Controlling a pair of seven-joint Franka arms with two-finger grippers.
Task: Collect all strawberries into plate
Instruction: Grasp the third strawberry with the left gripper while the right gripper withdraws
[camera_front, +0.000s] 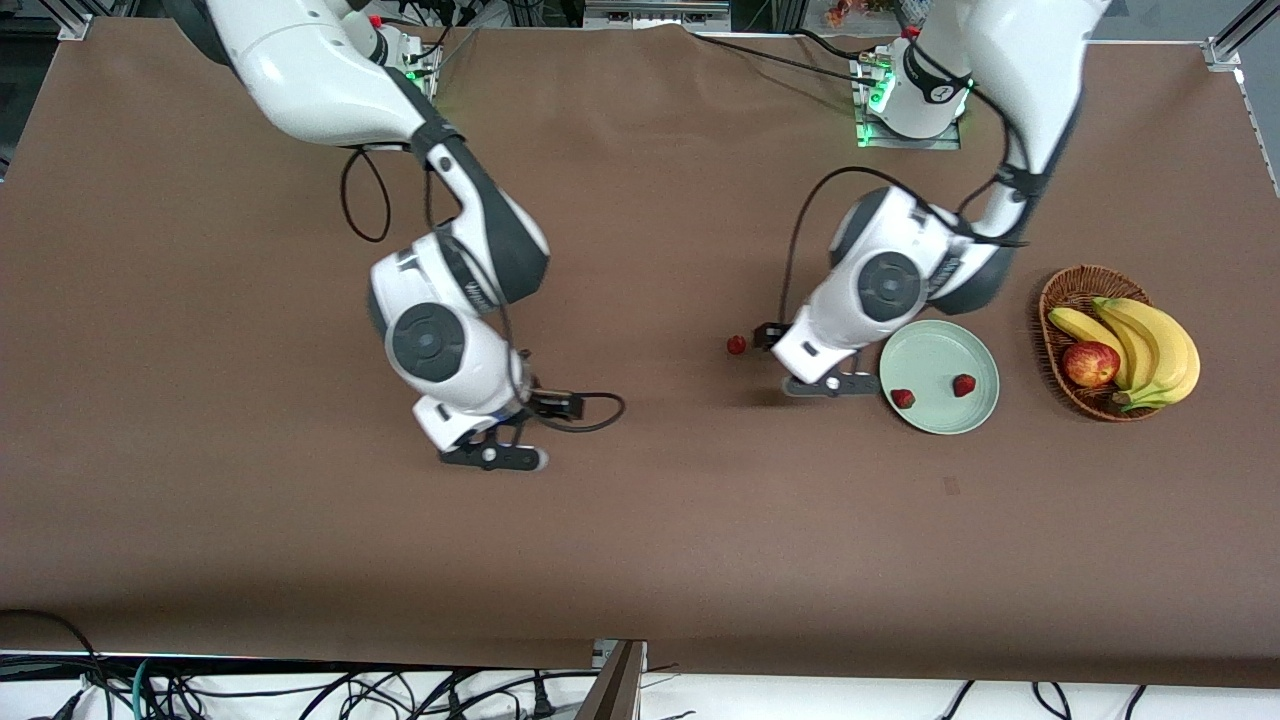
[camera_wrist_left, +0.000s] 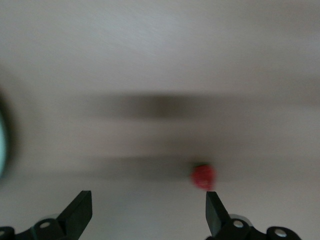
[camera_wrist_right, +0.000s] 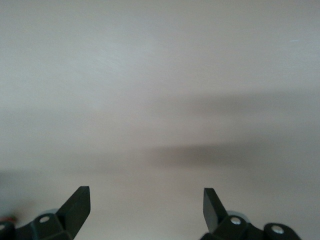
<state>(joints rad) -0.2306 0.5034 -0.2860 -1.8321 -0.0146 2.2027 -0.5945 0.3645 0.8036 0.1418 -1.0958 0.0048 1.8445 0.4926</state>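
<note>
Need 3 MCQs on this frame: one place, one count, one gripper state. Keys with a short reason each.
1. Where is the loose strawberry?
A. in the basket
B. on the table, toward the right arm's end from the plate
C. on the plate

2. How many strawberries lie on the plate?
A. none
B. two
C. three

3. State of the left gripper?
A. open, holding nothing
B. shut on a strawberry
C. shut on a banana

Key: 1 B, the berry sits on bare table beside the left arm. 2 B, one and another lie in the dish. 3 A, its wrist view shows spread fingers with nothing between.
</note>
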